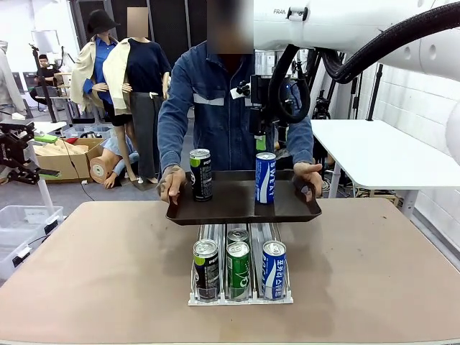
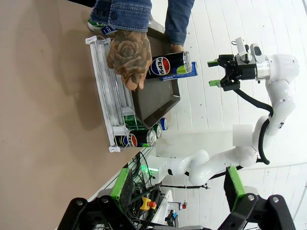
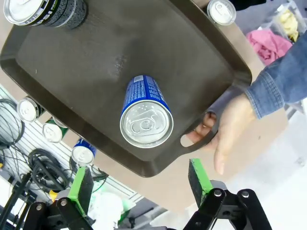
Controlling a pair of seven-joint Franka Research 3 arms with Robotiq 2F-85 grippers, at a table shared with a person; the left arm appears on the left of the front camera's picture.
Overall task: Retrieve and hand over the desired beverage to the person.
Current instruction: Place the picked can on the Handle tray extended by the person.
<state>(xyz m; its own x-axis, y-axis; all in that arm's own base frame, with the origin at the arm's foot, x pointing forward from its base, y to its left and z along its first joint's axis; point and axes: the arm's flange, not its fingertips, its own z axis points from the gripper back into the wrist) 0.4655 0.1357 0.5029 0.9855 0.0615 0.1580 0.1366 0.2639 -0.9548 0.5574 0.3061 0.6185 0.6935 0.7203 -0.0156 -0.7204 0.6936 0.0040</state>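
Front view centre: the right gripper (image 1: 263,136) hangs released above the blue can (image 1: 265,177), which already stands on the person's tray (image 1: 215,212), so the handover looks nearly finished.

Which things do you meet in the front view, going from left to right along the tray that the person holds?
The person's hand on the tray's left edge → black can → blue can → the person's other hand on the right edge.
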